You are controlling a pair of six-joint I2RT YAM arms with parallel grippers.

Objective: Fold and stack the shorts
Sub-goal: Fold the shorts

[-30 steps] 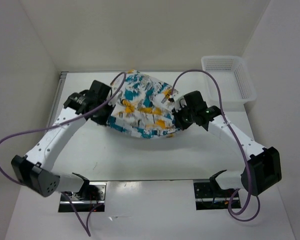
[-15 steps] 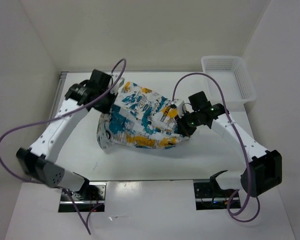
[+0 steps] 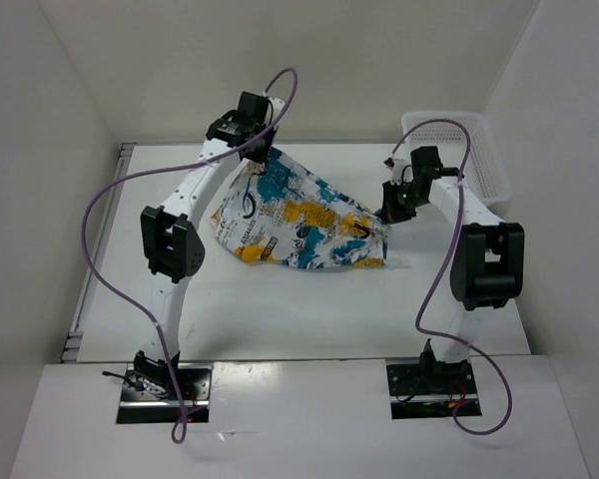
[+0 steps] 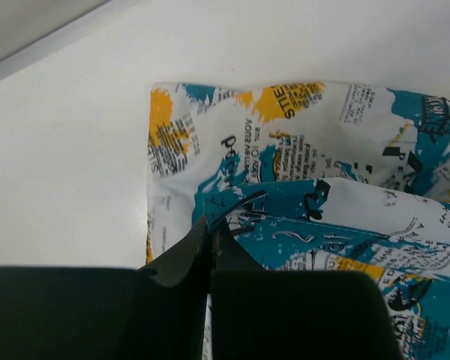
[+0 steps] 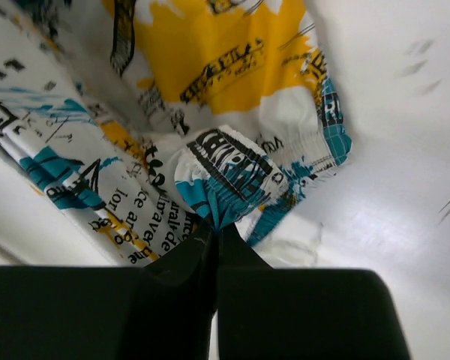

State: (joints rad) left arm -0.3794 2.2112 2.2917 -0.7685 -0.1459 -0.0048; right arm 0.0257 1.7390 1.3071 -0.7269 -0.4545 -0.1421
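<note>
The shorts [image 3: 295,220], white cloth with teal, yellow and black print, hang stretched between my two grippers above the table's far half. My left gripper [image 3: 261,158] is shut on their upper left corner; in the left wrist view the fingertips [image 4: 212,225] pinch a teal fold of the shorts [image 4: 307,150]. My right gripper [image 3: 386,216] is shut on their right corner; in the right wrist view it [image 5: 215,229] pinches the gathered waistband of the shorts [image 5: 210,90]. The lower edge of the cloth rests on the table.
A white mesh basket [image 3: 457,158] stands at the table's far right corner, just behind my right arm. White walls close in the back and both sides. The table's back edge strip [image 4: 52,41] shows in the left wrist view.
Both arms have come down a little and reached toward the back of the table, carrying the shorts. The cloth has been shifted away from me.
</note>
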